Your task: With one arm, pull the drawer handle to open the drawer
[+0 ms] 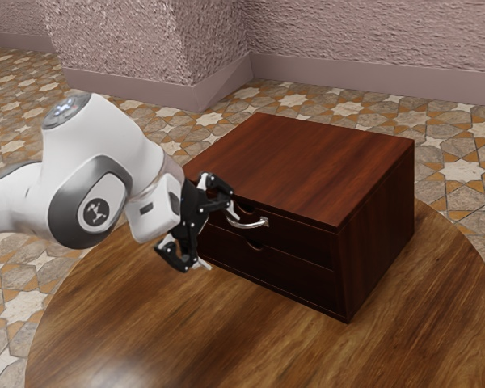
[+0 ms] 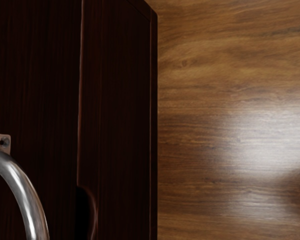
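Observation:
A dark wooden cabinet with two drawers stands on the round wooden table. The top drawer carries a curved silver handle; its front looks level with the lower drawer. My black gripper is at the drawer fronts, just to the exterior view's left of the handle, and stands open with one finger high and one low. The upper finger is close to the handle's near end; nothing is clamped. In the wrist view the handle arcs close under my hand, beside the lower drawer front.
The cabinet takes up the table's far right part. Bare tabletop lies in front of the drawers and toward the exterior view's left. Patterned floor tiles and a rough pink wall surround the table.

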Robot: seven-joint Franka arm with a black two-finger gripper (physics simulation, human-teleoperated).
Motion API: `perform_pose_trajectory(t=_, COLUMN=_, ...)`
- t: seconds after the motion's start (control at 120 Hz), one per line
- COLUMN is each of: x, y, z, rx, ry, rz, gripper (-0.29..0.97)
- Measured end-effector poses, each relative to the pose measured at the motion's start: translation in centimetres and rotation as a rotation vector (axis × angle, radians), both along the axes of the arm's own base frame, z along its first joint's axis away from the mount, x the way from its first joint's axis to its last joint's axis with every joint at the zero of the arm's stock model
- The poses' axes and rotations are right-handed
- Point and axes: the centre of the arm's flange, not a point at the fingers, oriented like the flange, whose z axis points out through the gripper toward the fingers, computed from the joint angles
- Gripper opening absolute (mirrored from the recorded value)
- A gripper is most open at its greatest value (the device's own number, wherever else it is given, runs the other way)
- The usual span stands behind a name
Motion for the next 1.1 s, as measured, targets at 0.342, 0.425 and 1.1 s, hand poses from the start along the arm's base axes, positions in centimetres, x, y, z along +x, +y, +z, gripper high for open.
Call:
perform_pose_trajectory(t=0.342, x=0.8, y=-0.1, z=-1.5, rx=0.005, ry=0.018, rz=0.006, gripper=0.68)
perform_pose_trajectory(t=0.425, x=0.8, y=-0.1, z=-1.6, rx=0.005, ry=0.016, rz=0.008, gripper=0.68)
perform_pose_trajectory(t=1.1, x=-1.4, y=0.1, z=0.0, rx=-0.028, ry=-0.011, rz=0.047, gripper=0.21)
